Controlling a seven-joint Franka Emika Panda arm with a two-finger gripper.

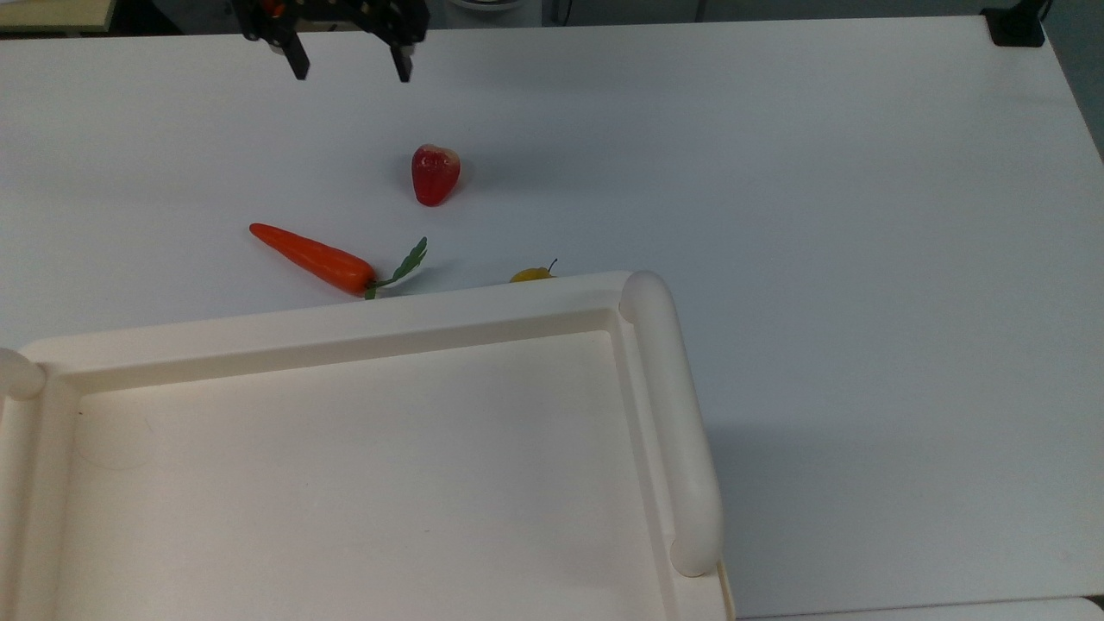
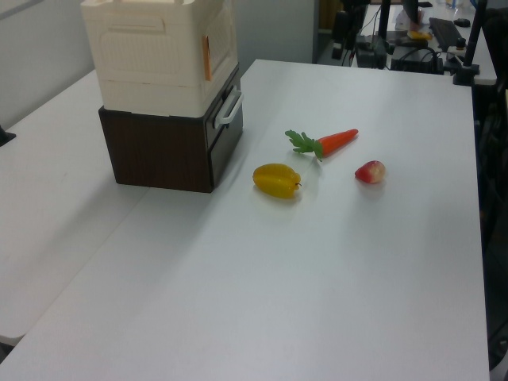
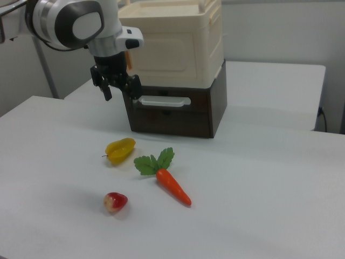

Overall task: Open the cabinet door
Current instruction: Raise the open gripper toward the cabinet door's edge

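Observation:
The cream cabinet point(image 1: 345, 323) point(image 2: 151, 55) stands on a dark brown base point(image 3: 172, 118). Its recessed top and rounded rail point(image 1: 673, 414) take up the lower left of the top view. The cabinet door point(image 3: 170, 54) point(image 2: 224, 44) is the flat cream front panel, lying flush, with a slim orange bar point(image 2: 206, 57) along one edge. My gripper point(image 1: 350, 69) point(image 3: 121, 91) is open and holds nothing. In the top view it hangs above the table's far side, beyond the red fruit. In the right view it overlaps the door's left edge near the orange bar.
On the white table in front of the cabinet lie a carrot point(image 1: 310, 257) point(image 3: 172, 186), a red fruit point(image 1: 435, 174) point(image 3: 115, 202) and a yellow fruit point(image 2: 277, 180) point(image 3: 120, 149). The brown base has a white bar handle point(image 3: 161, 101).

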